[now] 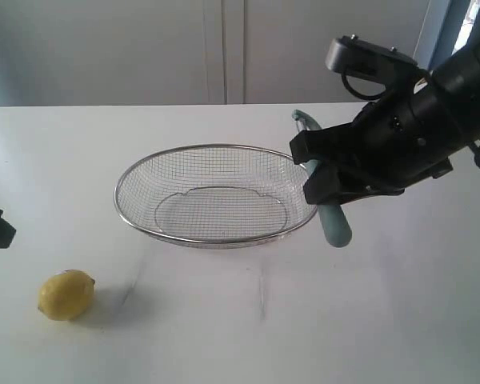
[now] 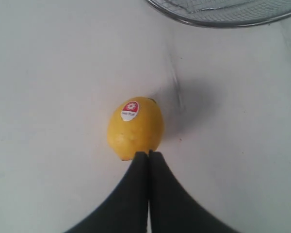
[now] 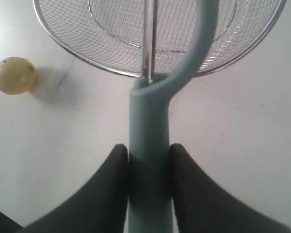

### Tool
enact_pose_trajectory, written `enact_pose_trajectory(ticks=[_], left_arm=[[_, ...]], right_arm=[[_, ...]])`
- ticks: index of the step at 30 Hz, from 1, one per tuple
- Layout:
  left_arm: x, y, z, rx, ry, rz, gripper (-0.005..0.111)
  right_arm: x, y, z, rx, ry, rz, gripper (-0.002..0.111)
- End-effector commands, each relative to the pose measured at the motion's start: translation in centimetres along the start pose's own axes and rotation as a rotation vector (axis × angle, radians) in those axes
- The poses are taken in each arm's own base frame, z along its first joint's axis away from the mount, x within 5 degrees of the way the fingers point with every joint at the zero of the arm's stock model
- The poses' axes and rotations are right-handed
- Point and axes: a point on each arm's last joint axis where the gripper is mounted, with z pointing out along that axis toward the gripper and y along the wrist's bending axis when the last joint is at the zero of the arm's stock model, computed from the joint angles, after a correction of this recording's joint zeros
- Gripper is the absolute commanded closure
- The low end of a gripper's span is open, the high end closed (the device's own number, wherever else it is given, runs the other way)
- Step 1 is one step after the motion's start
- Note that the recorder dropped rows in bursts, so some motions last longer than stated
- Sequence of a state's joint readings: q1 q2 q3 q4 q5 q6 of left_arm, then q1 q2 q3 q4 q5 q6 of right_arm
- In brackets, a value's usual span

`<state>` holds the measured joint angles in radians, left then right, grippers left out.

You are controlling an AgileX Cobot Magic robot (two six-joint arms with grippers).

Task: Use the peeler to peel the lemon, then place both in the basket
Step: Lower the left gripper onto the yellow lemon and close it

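Lying on the table (image 1: pixel 384 320) just ahead of the left gripper (image 2: pixel 149 154), whose jaws are clenched on nothing, the lemon (image 1: pixel 66 294) is seen well apart from the peeler (image 1: pixel 334 224), gripped by its handle in the right gripper (image 3: pixel 149 151) beside the basket (image 1: pixel 216 243).

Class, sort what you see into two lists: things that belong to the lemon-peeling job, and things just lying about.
Belong to the job:
- lemon, on the table
- peeler, gripped by the right pincer
- basket, nothing in it yet

Just lying about:
- no loose extras show; only the table itself
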<state>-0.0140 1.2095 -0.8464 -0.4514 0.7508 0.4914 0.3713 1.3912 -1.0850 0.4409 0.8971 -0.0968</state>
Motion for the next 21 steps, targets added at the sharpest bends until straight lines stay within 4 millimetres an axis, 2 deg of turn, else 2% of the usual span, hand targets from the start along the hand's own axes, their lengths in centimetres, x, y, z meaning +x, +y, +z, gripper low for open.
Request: enact_pose_trajectory(ticks=[1,10,15,18,21], left_arm=[[-0.2,-0.9,0.9,0.053,0.046,0.037,0.107],[-0.5,-1.6,3.4,0.062,0.118,0.162,0.107],[-0.3,-1.3,4.0,0.055,0.160,0.180,0.105],[-0.2,-1.2,4.0,0.060,0.168,0.230,0.093],[-0.2,-1.2,4.0,0.063,0.168,0.258,0.076]], right_arm=[[-0.4,0.0,-0.3,0.001,-0.038,-0.014,0.108],[-0.4,0.0,-0.3,0.001,-0.038,-0.014,0.108],[-0.4,0.0,-0.3,0.001,-0.038,-0.014,0.108],[-0.5,0.0,-0.3,0.001,-0.040,-0.014,0.108],[-0.5,0.0,-0.3,0.001,-0.044,-0.010,0.108]])
